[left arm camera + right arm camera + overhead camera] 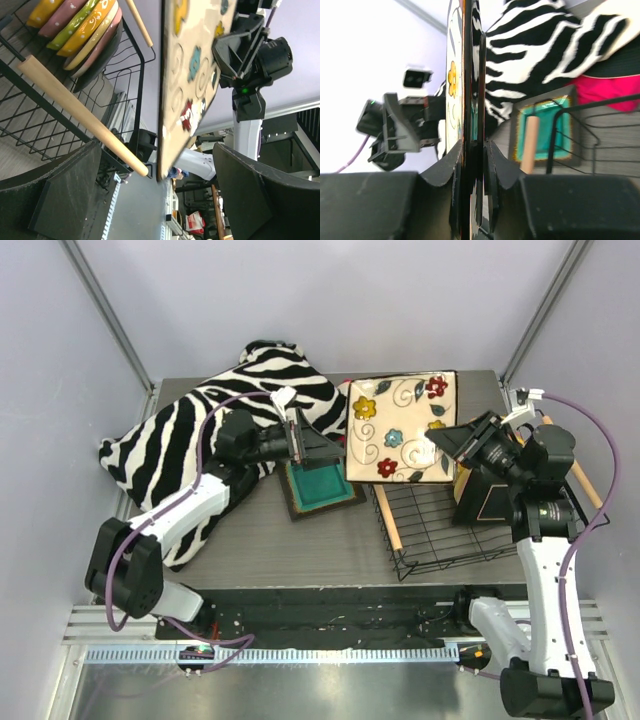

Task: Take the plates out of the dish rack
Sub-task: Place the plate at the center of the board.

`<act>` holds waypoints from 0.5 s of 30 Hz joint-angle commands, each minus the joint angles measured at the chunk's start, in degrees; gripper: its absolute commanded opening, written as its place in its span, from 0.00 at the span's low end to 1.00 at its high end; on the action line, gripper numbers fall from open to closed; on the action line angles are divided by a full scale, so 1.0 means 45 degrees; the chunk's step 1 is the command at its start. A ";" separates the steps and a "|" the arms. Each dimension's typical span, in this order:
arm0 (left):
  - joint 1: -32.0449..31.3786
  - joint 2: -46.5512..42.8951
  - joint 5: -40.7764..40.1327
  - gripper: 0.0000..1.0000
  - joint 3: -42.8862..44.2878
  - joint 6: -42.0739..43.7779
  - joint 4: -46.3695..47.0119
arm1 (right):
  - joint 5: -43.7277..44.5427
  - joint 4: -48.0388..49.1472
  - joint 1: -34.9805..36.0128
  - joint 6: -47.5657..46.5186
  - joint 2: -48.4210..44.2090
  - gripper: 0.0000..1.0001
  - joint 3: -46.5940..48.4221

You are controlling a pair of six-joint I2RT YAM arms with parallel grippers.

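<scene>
My right gripper (443, 445) (472, 145) is shut on the right edge of the cream square plate with flowers (400, 428) and holds it up over the rack's far left corner. The plate appears edge-on in the right wrist view (466, 75). My left gripper (322, 450) (157, 150) is open, and the plate's left edge (192, 70) stands between its fingers without touching them. The black wire dish rack (440, 530) has two wooden rod handles (80, 115). Several round plates (80, 25) stand in it, orange, yellow-green and pink.
A dark-rimmed square plate with a teal centre (320, 488) (545, 127) lies flat on the table left of the rack, under my left gripper. A zebra-striped cushion (210, 425) fills the back left. Something pink (612, 85) lies beside it.
</scene>
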 commanded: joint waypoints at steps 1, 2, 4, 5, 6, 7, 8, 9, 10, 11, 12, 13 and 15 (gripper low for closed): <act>-0.0346 0.0414 -0.0450 0.99 0.0945 0.0027 0.0798 | 0.0214 0.3522 0.1278 0.1103 -0.0216 0.01 0.0146; -0.0463 0.0493 -0.0489 0.99 0.1024 0.0105 0.0759 | 0.0428 0.3522 0.1899 0.1044 -0.0157 0.01 0.0087; -0.0542 0.0688 -0.0528 0.94 0.1102 0.0144 0.0720 | 0.0974 0.3658 0.2820 0.0946 -0.0060 0.01 -0.0069; -0.0542 0.0689 -0.0548 0.91 0.1103 0.0164 0.0700 | 0.1132 0.3678 0.3055 0.0907 0.0076 0.01 -0.0108; -0.0542 0.0670 -0.0606 0.89 0.1083 0.0241 0.0700 | 0.1269 0.3697 0.3463 0.0772 0.0155 0.01 -0.0147; -0.0542 0.0592 -0.0742 0.84 0.1064 0.0319 0.0545 | 0.1502 0.3678 0.3603 0.0693 0.0194 0.01 -0.0225; -0.0542 0.0514 -0.0840 0.81 0.1064 0.0475 0.0370 | 0.1601 0.3601 0.3720 0.0615 0.0272 0.01 -0.0245; -0.0542 0.0455 -0.0957 0.72 0.1083 0.0805 0.0155 | 0.1680 0.3581 0.3837 0.0479 0.0292 0.01 -0.0284; -0.0542 0.0261 -0.1209 0.67 0.1102 0.1060 -0.0408 | 0.1797 0.3542 0.3877 0.0439 0.0292 0.01 -0.0362; -0.0542 0.0163 -0.1328 0.61 0.1122 0.1236 -0.0684 | 0.1836 0.3503 0.3858 0.0400 0.0273 0.01 -0.0401; -0.0561 0.0084 -0.1445 0.55 0.1122 0.1625 -0.0938 | 0.1895 0.3425 0.3877 0.0341 0.0253 0.01 -0.0421; -0.0542 -0.0090 -0.1620 0.54 0.1122 0.1764 -0.1366 | 0.1973 0.3347 0.3877 0.0167 0.0234 0.01 -0.0441; -0.0542 -0.0267 -0.1777 0.55 0.1064 0.2038 -0.1720 | 0.2110 0.3112 0.3878 0.0087 0.0195 0.01 -0.0441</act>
